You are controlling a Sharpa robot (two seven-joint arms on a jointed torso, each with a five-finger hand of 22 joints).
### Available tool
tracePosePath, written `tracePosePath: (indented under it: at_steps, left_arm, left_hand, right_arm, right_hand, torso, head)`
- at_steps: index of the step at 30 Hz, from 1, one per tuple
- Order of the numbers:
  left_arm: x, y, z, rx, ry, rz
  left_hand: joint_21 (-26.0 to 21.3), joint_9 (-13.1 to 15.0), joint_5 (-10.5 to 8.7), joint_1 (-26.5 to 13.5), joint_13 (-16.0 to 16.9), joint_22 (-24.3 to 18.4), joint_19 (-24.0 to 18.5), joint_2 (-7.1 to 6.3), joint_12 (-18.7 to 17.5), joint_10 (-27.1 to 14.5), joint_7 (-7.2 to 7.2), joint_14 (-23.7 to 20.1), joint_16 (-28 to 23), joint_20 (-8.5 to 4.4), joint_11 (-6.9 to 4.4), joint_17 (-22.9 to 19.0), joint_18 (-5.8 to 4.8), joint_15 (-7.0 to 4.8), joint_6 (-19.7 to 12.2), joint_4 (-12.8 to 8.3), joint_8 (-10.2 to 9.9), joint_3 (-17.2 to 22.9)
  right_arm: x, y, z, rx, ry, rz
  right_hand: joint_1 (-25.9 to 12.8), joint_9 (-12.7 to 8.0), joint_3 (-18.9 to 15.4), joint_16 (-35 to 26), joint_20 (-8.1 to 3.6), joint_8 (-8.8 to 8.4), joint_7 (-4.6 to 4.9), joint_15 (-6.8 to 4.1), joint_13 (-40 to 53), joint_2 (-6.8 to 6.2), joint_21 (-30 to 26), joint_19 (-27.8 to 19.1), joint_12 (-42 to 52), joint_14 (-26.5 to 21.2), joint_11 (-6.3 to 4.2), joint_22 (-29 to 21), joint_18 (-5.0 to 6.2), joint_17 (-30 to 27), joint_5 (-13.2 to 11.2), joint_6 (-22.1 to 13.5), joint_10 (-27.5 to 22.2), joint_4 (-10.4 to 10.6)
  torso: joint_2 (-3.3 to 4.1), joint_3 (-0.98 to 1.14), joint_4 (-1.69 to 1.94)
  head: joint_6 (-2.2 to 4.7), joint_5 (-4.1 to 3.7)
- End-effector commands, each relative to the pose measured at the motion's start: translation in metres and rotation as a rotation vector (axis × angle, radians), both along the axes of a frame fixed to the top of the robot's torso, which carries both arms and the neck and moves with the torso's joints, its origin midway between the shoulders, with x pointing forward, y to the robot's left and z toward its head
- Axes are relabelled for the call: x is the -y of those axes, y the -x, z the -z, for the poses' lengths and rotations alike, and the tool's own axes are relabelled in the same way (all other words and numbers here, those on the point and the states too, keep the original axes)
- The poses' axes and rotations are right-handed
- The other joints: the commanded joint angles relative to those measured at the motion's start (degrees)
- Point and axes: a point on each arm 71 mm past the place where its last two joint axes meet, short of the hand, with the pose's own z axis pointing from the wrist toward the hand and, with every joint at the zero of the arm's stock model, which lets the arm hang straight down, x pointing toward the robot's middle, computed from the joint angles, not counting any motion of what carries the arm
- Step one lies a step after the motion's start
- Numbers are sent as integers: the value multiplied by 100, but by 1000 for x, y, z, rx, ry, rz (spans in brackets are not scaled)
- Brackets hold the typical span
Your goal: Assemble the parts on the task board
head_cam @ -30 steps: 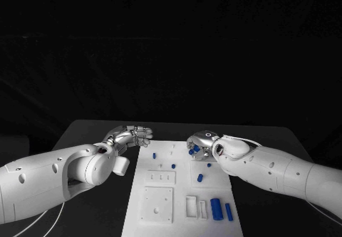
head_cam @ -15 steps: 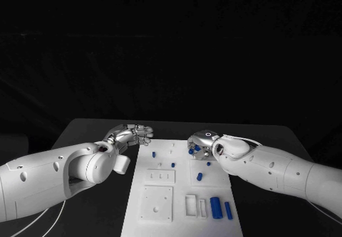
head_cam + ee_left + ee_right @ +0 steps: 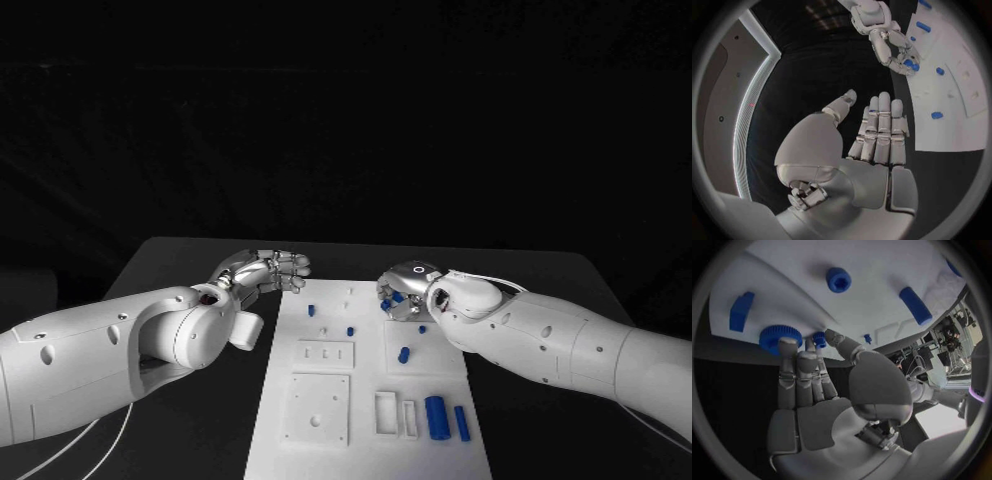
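The task board point(image 3: 368, 385) lies lengthwise down the middle of the black counter point(image 3: 173, 262), its long axis running away from the robot. Blue parts sit scattered over it: two long bars point(image 3: 437, 420) side by side at the near right corner, a short peg point(image 3: 405, 354) mid-board, and smaller pegs point(image 3: 349, 330) further up.

At the far right edge of the board a blue toothed wheel point(image 3: 776, 337) sits with a small blue knob point(image 3: 819, 338) just beside it. The right hand point(image 3: 405, 292) is right at this cluster, and in its wrist view its fingertips point(image 3: 787, 344) reach up to the wheel's rim, with fingers curled and close together and the thumb tip brought in near their tips. Whether they actually pinch the wheel or only touch it I cannot tell; nothing is plainly lifted.

The left hand point(image 3: 268, 272) hovers off the board's far left edge, over bare counter, fingers straight and side by side, thumb out, holding nothing.

The coming move looks to turn on that wheel: it lies directly ahead of the right fingertips, on the far right of the board, so the right hand is much the nearer. The left hand stands across the board's width from it.
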Motion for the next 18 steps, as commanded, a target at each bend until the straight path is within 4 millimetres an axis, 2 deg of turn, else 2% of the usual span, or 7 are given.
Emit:
tracePosePath:
  at_steps: [1,8,12,14,18]
  left_arm:
    - [3,0,-3,8,6,22]
    - [3,0,-3,8,5,22]
    - [3,0,-3,8,4,22]
    - [4,0,-3,8,4,22]
    - [4,0,-3,8,4,23]
  left_hand:
    - [37,-6,23,-76,-10,118,-27,-3,-30,33,8,25,-15,-29,21,8,91,13,41,-38,-30,15]
    - [42,-6,29,-73,-10,117,-29,-3,-35,34,8,25,-17,-29,21,13,92,13,40,-55,-33,29]
    - [44,-6,33,-72,-10,117,-30,-4,-37,36,9,25,-17,-29,21,15,92,13,41,-63,-33,35]
    - [46,-6,36,-71,-10,117,-31,-5,-39,35,9,25,-18,-29,22,17,92,13,41,-71,-34,41]
    - [48,-5,39,-74,-11,117,-31,-5,-42,34,10,25,-19,-29,23,19,92,13,41,-77,-35,45]
  right_arm:
    - [-1,1,5,-18,34,4]
    - [-2,1,5,-14,41,3]
    - [-3,2,4,-1,49,5]
    - [-3,2,4,8,53,8]
    - [-4,2,3,28,53,16]
  right_hand:
    - [-52,8,-30,24,-222,25,-14,-10,13,0,27,247,-11,-21,-4,73,308,-13,-28,53,51,11]
    - [-62,30,7,62,-236,65,-64,-62,78,50,53,252,30,-31,-58,91,308,-64,-54,175,201,4]
    - [30,73,220,84,-255,144,-150,-143,178,111,153,315,111,-44,-140,135,308,-118,-397,381,420,20]
    - [71,101,480,105,-252,171,-194,-178,243,156,289,354,123,-40,-176,148,308,-160,-604,496,510,56]
    - [57,138,708,151,-259,194,-231,-215,316,172,430,340,128,-42,-213,145,308,-193,-647,598,602,62]
  torso:
    - [2,-8,0]
    - [5,-3,-9]
    - [7,-4,-11]
    - [8,-4,-11]
    - [9,-4,-11]
  head:
    - [-8,-10]
    - [-11,2]
    - [-4,3]
    - [-1,8]
    - [1,4]
